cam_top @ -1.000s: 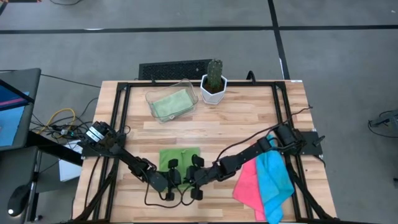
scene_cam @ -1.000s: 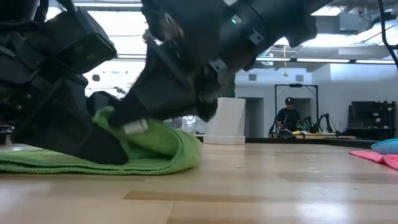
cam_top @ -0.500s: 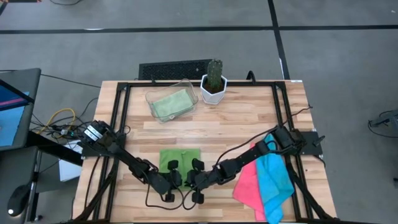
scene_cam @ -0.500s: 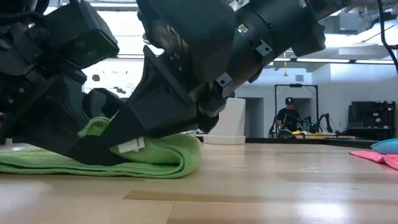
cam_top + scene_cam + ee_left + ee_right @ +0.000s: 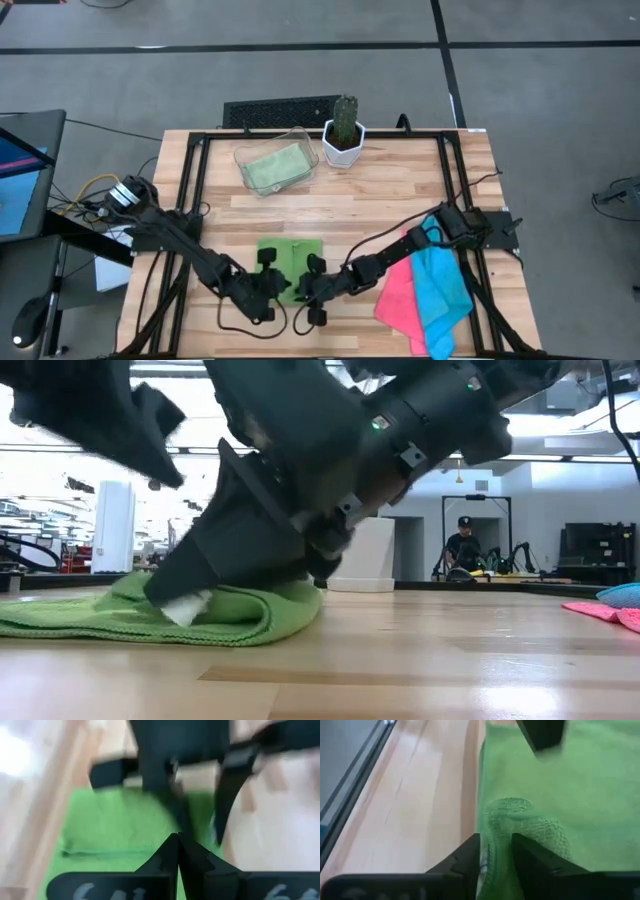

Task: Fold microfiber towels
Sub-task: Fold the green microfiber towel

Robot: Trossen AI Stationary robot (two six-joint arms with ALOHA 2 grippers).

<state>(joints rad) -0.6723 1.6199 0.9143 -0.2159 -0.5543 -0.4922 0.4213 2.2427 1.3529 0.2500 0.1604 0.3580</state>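
Your table [image 5: 400,200] is a pale wooden butcher-block top in a black frame, standing on a grey floor marked with dark lines. From the low view you look past it into a bright workshop, where a person [image 5: 463,548] in a cap stands far back beside more equipment.

At the far edge of the table, a clear plastic tray [image 5: 297,141] holds a pale green towel [image 5: 272,166]; a white pot with a cactus [image 5: 343,132] stands just beside it. Near the right edge, a pink towel [image 5: 398,294] and a blue towel [image 5: 440,285] lie overlapping, the blue one on top.

The bright green towel [image 5: 291,252] lies near the middle of the front edge, and both grippers sit over its near side. Your left gripper [image 5: 262,287] is clenched, its fingers pressed together and holding nothing. Your right gripper [image 5: 310,290] has its fingers a little apart, with a bunched ridge of the green towel between them.

Only the low view shows you that the towel is doubled over, with a rounded fold at its right end. Only the right wrist view shows you the puckered ridge of cloth [image 5: 512,822] between the fingers. The high view alone shows you the tray and the other towels together.
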